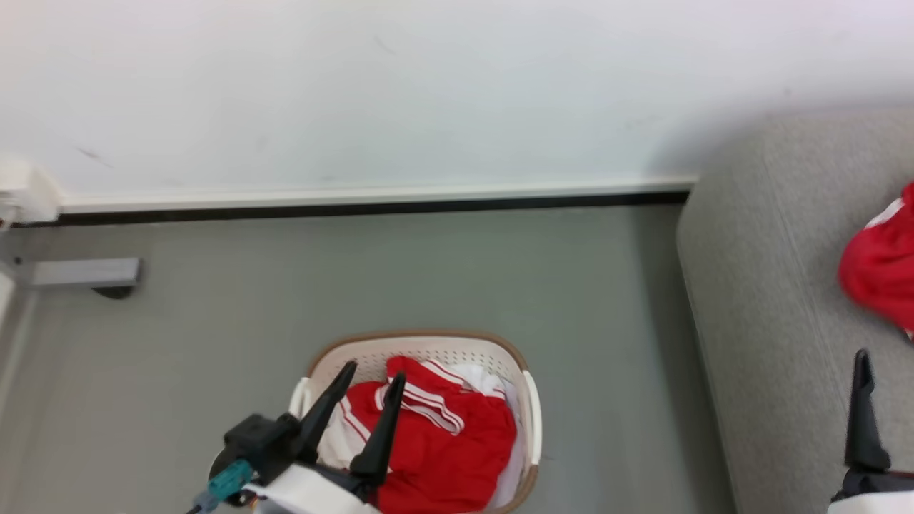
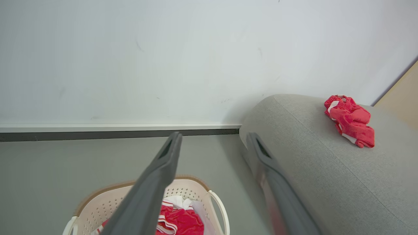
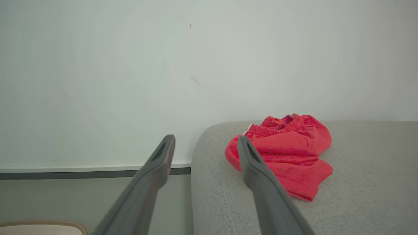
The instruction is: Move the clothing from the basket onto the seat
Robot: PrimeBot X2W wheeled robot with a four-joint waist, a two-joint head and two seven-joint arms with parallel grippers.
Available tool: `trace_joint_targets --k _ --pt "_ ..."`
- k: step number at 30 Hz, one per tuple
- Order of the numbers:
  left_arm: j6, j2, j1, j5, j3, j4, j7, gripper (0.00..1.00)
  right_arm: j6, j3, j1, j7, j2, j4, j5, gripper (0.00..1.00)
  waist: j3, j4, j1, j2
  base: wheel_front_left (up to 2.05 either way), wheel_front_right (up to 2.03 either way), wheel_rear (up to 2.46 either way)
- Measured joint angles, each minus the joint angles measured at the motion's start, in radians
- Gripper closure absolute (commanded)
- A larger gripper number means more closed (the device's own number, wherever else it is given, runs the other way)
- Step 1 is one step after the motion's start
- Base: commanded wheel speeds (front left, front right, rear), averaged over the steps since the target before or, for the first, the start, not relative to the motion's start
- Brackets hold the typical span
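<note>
One red garment (image 3: 287, 153) already lies on the seat (image 1: 771, 285) and the remaining clothing (image 1: 443, 442) fills the basket (image 1: 421, 335), so the left gripper (image 1: 373, 371) hangs spread and empty over that heap, seemingly for the next pick, while the right gripper (image 3: 205, 138), likewise open, idles above the seat.

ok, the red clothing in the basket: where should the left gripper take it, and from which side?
Pinch the raised white-striped fold on top of the red clothing, coming straight down from above. It looks like the highest bunched ridge, and the basket walls block any sideways approach. The left gripper is open above it.
</note>
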Motion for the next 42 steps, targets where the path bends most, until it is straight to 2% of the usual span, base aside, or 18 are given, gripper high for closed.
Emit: trace_joint_targets --k 6,13,16,28,42 --pt "-0.002 -0.017 0.067 0.046 0.099 0.067 0.0 0.0 0.0 0.069 0.082 0.0 0.002 -0.017 -0.011 0.0 -0.073 0.069 0.0 0.0 0.0 0.0 0.0" --pt "-0.005 -0.048 0.122 0.094 0.19 0.094 0.0 0.0 0.0 0.093 0.156 0.0 0.004 0.016 0.012 0.0 -0.145 0.131 0.0 0.0 0.0 0.0 0.0" --pt "-0.007 -0.05 0.144 0.113 0.201 0.1 0.0 0.0 0.0 0.103 0.177 0.0 0.005 0.035 0.027 0.0 -0.172 0.145 0.0001 0.0 0.0 0.0 0.0" --pt "-0.007 -0.067 0.168 0.132 0.234 0.092 0.0 0.0 0.0 0.143 0.197 0.0 0.005 0.075 0.038 0.0 -0.216 0.141 0.0001 0.0 0.0 0.0 0.0" --pt "-0.007 -0.072 0.179 0.133 0.237 0.074 0.0 0.0 0.0 0.159 0.195 0.0 0.005 0.077 0.048 0.0 -0.211 0.135 0.0003 0.0 0.0 0.0 0.0"
